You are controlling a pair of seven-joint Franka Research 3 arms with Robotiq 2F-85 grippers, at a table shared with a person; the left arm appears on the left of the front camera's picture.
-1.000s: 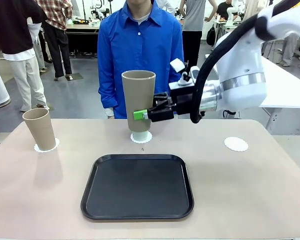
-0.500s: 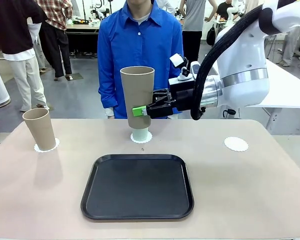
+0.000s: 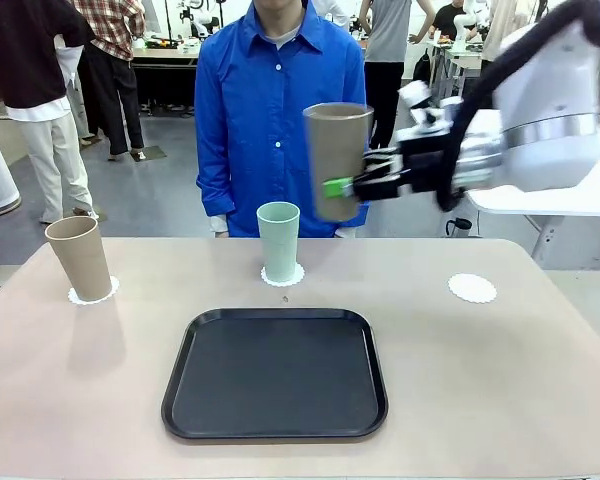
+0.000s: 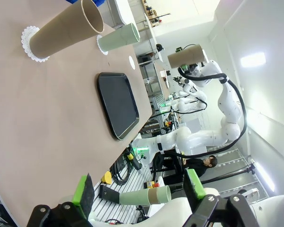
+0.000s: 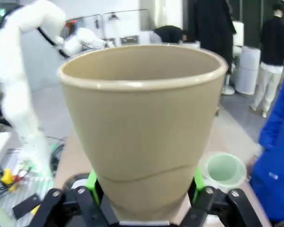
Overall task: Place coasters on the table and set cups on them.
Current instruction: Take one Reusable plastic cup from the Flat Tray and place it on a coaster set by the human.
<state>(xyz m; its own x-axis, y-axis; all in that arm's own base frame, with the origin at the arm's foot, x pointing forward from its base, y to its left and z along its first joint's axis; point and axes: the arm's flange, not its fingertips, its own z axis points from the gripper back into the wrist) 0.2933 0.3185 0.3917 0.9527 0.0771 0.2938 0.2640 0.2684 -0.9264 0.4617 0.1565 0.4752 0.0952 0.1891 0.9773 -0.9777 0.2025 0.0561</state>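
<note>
- Bench [image 3: 500, 380]: I log a beige-tan top with a black tray [image 3: 275, 372] as my landmark, lying at the near middle.
- Right tool [image 3: 332, 187]: I see it clenched on a tan-brown cup [image 3: 337, 160], green pads gripping the lower wall; the cup is held upright in the air, above and beyond the tray's far right corner, clear of the bench.
- Same cup in the right wrist view [image 5: 142, 127]: its rim faces up, with a pad pressed on either side of its base.
- Mint green cup [image 3: 278, 240]: stands upright on a coaster [image 3: 282, 274] just beyond the tray's far edge, near its middle.
- Second tan-brown cup [image 3: 80, 257]: stands on a coaster [image 3: 92, 292] well to the left of the tray, upright.
- Third coaster [image 3: 472, 288]: lies bare on the bench, right of the tray and beyond its far edge.
- Left tool [image 4: 139, 191]: I see it released, jaws spread wide with nothing between them, away from the tray.
- Person [image 3: 280, 100]: in a blue shirt, standing at the far side beyond the tray.
</note>
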